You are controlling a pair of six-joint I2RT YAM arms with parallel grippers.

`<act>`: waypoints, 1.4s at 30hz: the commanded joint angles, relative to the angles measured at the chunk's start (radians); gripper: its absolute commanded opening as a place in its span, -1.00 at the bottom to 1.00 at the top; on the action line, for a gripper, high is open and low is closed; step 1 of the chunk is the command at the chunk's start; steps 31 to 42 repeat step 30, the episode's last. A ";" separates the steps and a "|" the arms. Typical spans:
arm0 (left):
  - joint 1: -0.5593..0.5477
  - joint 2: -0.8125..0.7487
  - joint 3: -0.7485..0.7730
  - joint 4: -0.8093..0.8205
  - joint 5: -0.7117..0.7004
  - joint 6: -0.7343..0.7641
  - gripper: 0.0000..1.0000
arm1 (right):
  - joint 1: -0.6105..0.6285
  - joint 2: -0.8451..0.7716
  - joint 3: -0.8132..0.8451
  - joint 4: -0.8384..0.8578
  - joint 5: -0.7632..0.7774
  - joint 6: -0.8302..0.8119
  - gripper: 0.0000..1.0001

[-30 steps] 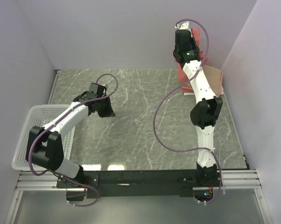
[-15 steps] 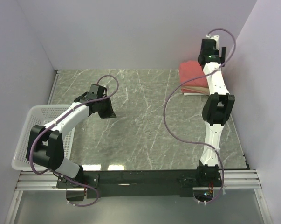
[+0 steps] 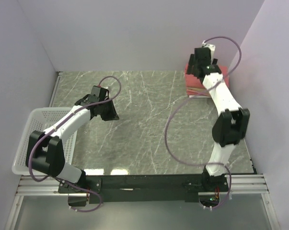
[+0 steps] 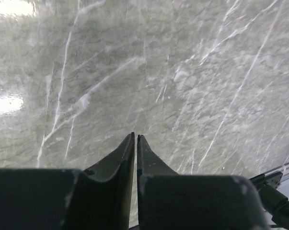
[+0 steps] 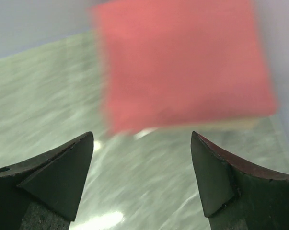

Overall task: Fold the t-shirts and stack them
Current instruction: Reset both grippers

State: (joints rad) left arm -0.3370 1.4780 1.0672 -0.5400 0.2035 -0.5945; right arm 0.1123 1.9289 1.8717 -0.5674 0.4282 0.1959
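Widely parted, right fingers (image 5: 58,172) hover above corner-stacked t-shirts (image 5: 182,67); left fingers (image 4: 120,163) nearly touch.

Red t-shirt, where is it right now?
In the top view the folded red t-shirt lies in the far right corner of the table, beside the right wall. The right gripper, open, hangs close by it.

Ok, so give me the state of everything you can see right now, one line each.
red t-shirt: folded, lying on top of the beige one at the far right.
beige t-shirt: folded, under the red one, only its edge showing.
basket: upright at the left edge of the table.
left gripper: nearly closed, holding nothing, above bare table.
right gripper: open wide, holding nothing, over the red t-shirt.
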 commanded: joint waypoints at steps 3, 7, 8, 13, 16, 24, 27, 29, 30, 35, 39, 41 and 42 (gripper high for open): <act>0.004 -0.123 0.013 0.002 -0.056 0.012 -0.75 | 0.191 -0.397 -0.291 0.153 -0.098 0.134 0.75; 0.004 -0.200 -0.035 -0.002 -0.099 0.016 -0.74 | 0.266 -0.638 -0.599 0.211 -0.234 0.183 0.75; 0.004 -0.232 -0.059 -0.003 -0.107 0.015 -0.74 | 0.273 -0.686 -0.650 0.224 -0.256 0.201 0.75; 0.003 -0.327 -0.133 -0.006 -0.139 0.002 -0.72 | 0.293 -0.942 -0.902 0.215 -0.292 0.238 0.78; 0.004 -0.383 -0.174 0.008 -0.141 -0.011 -0.71 | 0.293 -1.030 -0.979 0.193 -0.295 0.246 0.79; 0.004 -0.461 -0.219 0.017 -0.147 -0.024 -0.71 | 0.291 -1.131 -1.068 0.164 -0.270 0.266 0.81; 0.004 -0.464 -0.214 0.014 -0.147 -0.016 -0.71 | 0.291 -1.144 -1.089 0.185 -0.290 0.258 0.82; 0.004 -0.464 -0.213 0.009 -0.148 -0.013 -0.72 | 0.293 -1.157 -1.100 0.204 -0.283 0.264 0.82; 0.004 -0.466 -0.211 0.008 -0.148 -0.010 -0.71 | 0.291 -1.160 -1.106 0.210 -0.275 0.264 0.83; 0.004 -0.466 -0.211 0.008 -0.148 -0.010 -0.71 | 0.291 -1.160 -1.106 0.210 -0.275 0.264 0.83; 0.004 -0.466 -0.211 0.008 -0.148 -0.010 -0.71 | 0.291 -1.160 -1.106 0.210 -0.275 0.264 0.83; 0.004 -0.466 -0.211 0.008 -0.148 -0.010 -0.71 | 0.291 -1.160 -1.106 0.210 -0.275 0.264 0.83; 0.004 -0.466 -0.211 0.008 -0.148 -0.010 -0.71 | 0.291 -1.160 -1.106 0.210 -0.275 0.264 0.83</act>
